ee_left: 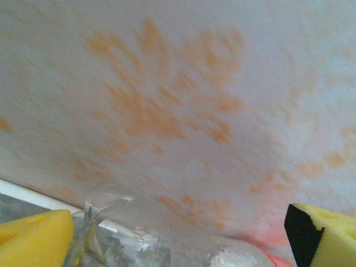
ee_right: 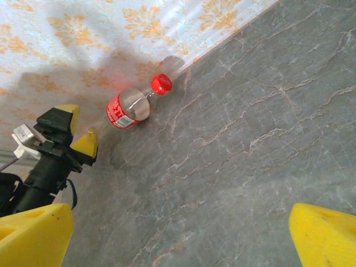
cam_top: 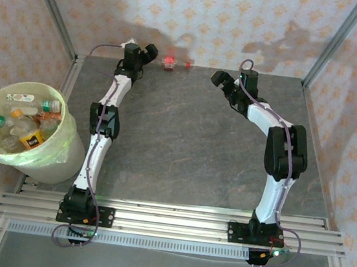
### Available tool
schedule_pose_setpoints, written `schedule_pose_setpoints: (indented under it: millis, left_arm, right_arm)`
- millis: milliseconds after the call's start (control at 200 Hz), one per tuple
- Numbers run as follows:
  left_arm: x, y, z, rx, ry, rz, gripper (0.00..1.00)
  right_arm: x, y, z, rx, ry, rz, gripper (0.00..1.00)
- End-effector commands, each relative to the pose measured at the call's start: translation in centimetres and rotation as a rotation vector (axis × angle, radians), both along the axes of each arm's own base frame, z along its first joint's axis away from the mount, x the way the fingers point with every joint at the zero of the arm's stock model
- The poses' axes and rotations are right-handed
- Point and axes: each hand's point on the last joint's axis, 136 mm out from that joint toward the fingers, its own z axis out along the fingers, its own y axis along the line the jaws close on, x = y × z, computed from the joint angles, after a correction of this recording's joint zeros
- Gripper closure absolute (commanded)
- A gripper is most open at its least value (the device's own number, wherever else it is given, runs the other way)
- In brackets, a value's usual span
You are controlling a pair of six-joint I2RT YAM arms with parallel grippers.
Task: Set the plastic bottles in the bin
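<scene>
One cola-labelled plastic bottle (cam_top: 171, 61) with a red cap lies on its side against the far wall. In the right wrist view this bottle (ee_right: 127, 108) has its base toward my left gripper (ee_right: 79, 129), which stands open close beside it. The left wrist view has the clear bottle body (ee_left: 167, 239) low between the yellow pads (ee_left: 33, 239), with a gap on the right side. My left gripper (cam_top: 150, 53) sits at the back wall. My right gripper (cam_top: 221, 79) hangs open over bare table, nothing between its fingers (ee_right: 325, 233). The bin (cam_top: 59, 151) stands off the table's left edge and holds several bottles.
The patterned back wall (cam_top: 199, 19) runs right behind the bottle. Metal frame posts (cam_top: 54, 7) rise at the back corners. The grey marbled tabletop (cam_top: 183, 147) stretches between the two arms. An aluminium rail (cam_top: 168, 220) carries both arm bases at the near edge.
</scene>
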Motion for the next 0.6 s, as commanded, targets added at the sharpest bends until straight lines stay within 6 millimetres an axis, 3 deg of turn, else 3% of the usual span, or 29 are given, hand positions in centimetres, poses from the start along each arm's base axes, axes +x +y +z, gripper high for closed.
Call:
schedule_pose_setpoints:
  millis: [0,170,360,590]
  left_arm:
    - [-1.3,-4.8,1.3,0.026,0.035,-0.163,0.05]
    - [-3.9,-10.6,2.0,0.162,0.073,-0.326,0.03]
    - [-6.0,-15.3,2.3,0.139,0.097,-0.453,0.04]
    - [-10.6,-21.5,5.1,0.283,0.093,-0.590,0.05]
  right_arm:
    - [1.8,0.1,0.9,-0.004,-0.050,-0.003,0.01]
    - [3.6,-0.2,0.4,0.001,-0.053,-0.042,0.01]
    - [4.6,-2.0,-1.2,0.006,0.002,-0.160,0.01]
    - [4.8,-4.7,-2.4,0.000,0.058,-0.256,0.01]
